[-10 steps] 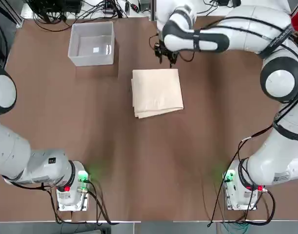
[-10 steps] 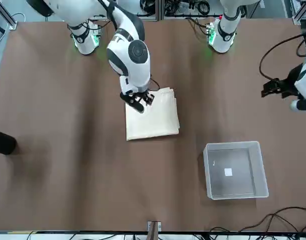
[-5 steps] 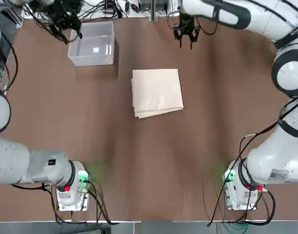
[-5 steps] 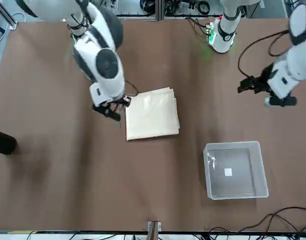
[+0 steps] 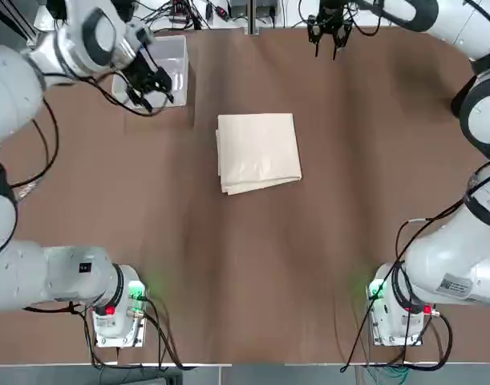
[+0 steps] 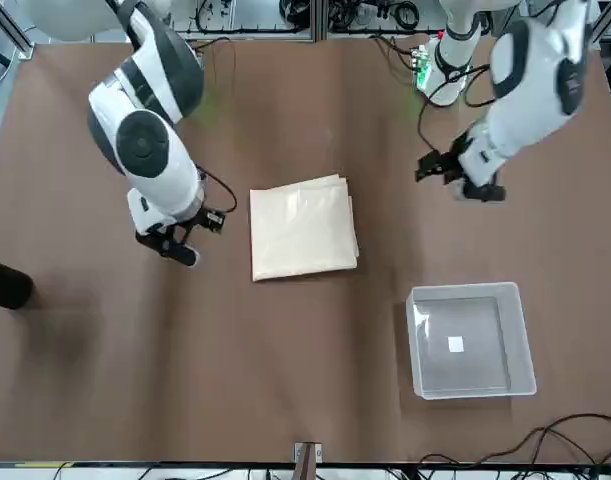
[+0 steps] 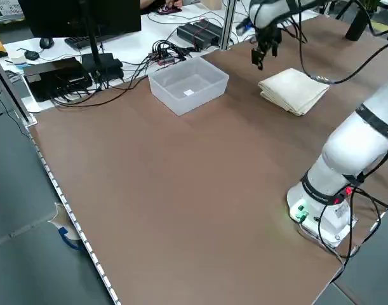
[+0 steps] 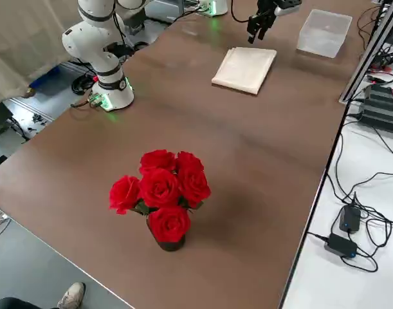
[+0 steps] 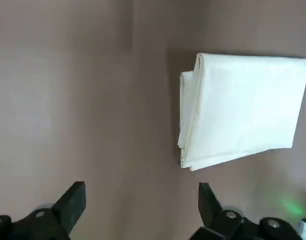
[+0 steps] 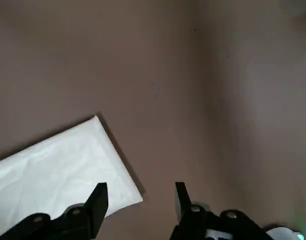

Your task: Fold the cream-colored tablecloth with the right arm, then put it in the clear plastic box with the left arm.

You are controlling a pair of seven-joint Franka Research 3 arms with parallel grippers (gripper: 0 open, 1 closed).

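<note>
Cream folded fabric tablecloth (image 5: 258, 151) lies centre-table, fold apparently done. Left gripper (image 5: 151, 83) released, empty, near translucent square plastic box (image 6: 471, 340) at ten o'clock, presumably for pickup. Right gripper (image 5: 325, 30) part-open, empty, at one o'clock.

The left pincer (image 5: 152, 84) partly hides the clear plastic box (image 5: 177, 50).

1. a folded cream-colored tablecloth (image 6: 303, 228) lies flat in the middle of the brown table (image 6: 305, 400).
2. the clear plastic box (image 6: 471, 340) sits apart from it, with a small white label inside.
3. the right gripper (image 6: 171, 244) hangs beside the cloth, holding nothing.
4. the left gripper (image 6: 433, 167) hangs above the table, fingers apart.
</note>
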